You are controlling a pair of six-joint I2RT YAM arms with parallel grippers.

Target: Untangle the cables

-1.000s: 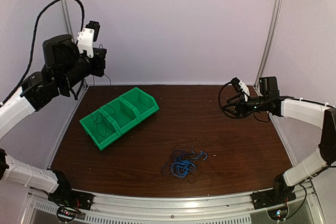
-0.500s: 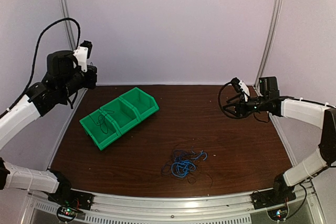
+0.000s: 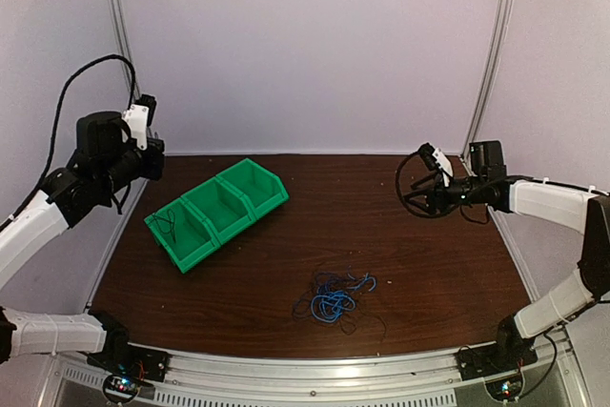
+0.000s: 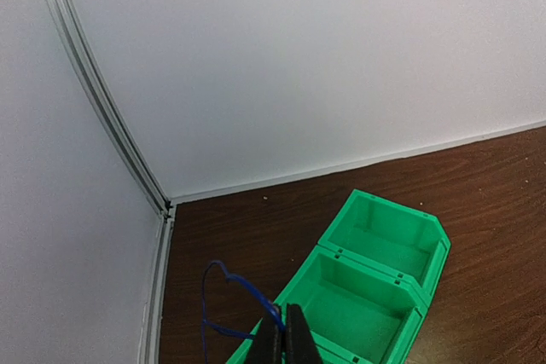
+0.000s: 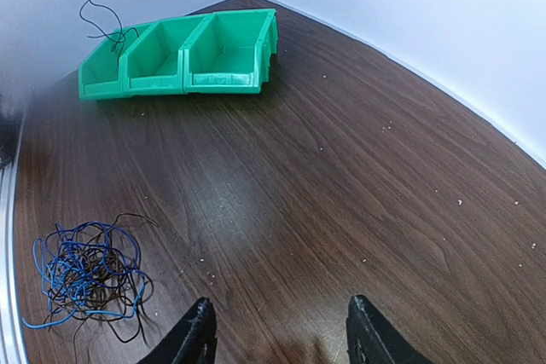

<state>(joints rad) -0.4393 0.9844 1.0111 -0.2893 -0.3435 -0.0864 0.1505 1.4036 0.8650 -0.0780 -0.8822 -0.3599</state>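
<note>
At far left, a blue wire (image 4: 229, 280) is pinched by the left gripper (image 4: 286, 334) near the green bins (image 3: 200, 253). Mid-table, the limp, light tangled cables (image 3: 334, 297) are best taken by an outer loop. The right gripper (image 5: 281, 330) is spread, empty.

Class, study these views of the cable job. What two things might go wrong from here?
1. The left claw pinches a thin blue wire raised beside the green bins; it may slip free or snag on their rim.
2. The tangle lies in one knotted clump; pulling one strand could drag the whole heap, and the open right claw is away from it.
</note>
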